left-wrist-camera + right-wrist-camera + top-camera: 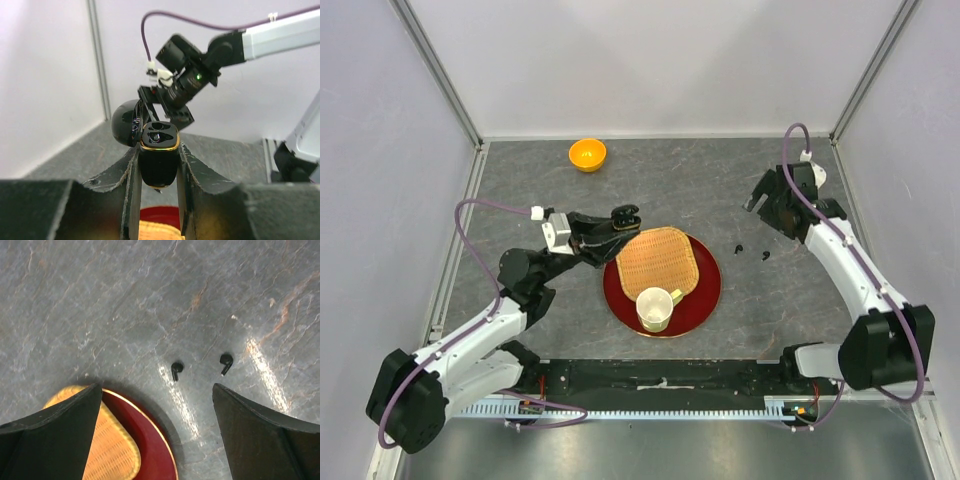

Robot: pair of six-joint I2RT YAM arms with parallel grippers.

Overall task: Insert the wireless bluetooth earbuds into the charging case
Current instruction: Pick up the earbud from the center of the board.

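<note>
The left fingers (122, 181) pinch the black charging case (159, 161) upright, its lid swung open, by the eleven o'clock edge of the red plate (705, 300); the right fingers (60, 432) hang spread wide above the table (125, 300); two black earbuds (176, 369) lie apart there, at three o'clock of the plate.

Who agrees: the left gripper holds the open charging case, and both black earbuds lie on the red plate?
No: both black earbuds lie on the table beside the red plate, as the right wrist view shows. The left gripper does hold the open charging case.
</note>
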